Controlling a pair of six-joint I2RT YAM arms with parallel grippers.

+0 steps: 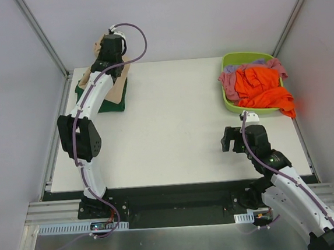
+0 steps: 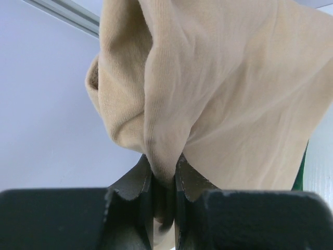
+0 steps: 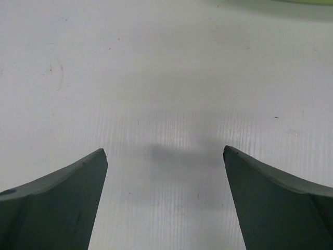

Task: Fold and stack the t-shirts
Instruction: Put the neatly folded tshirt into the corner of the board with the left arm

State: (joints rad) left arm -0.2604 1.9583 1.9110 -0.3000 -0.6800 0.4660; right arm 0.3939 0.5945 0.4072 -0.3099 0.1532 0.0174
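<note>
Basket (image 1: 228, 100) at upper right holds orange shirt (image 1: 260, 87); left tool (image 2: 164, 172) pinches beige shirt (image 2: 218, 94) at upper-left edge of tabletop (image 1: 173, 124); right tool (image 3: 165, 156) spread.

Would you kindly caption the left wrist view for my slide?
Left gripper shut on a fold of beige t-shirt.

light: bright, even, diffuse | shadows: one soft grey patch on the table (image 3: 166, 73) between the tips of the right gripper (image 3: 165, 156) | focus: left gripper (image 2: 164, 174) blurred up close, beige-tan t-shirt (image 2: 223, 94) weave sharp just ahead
</note>
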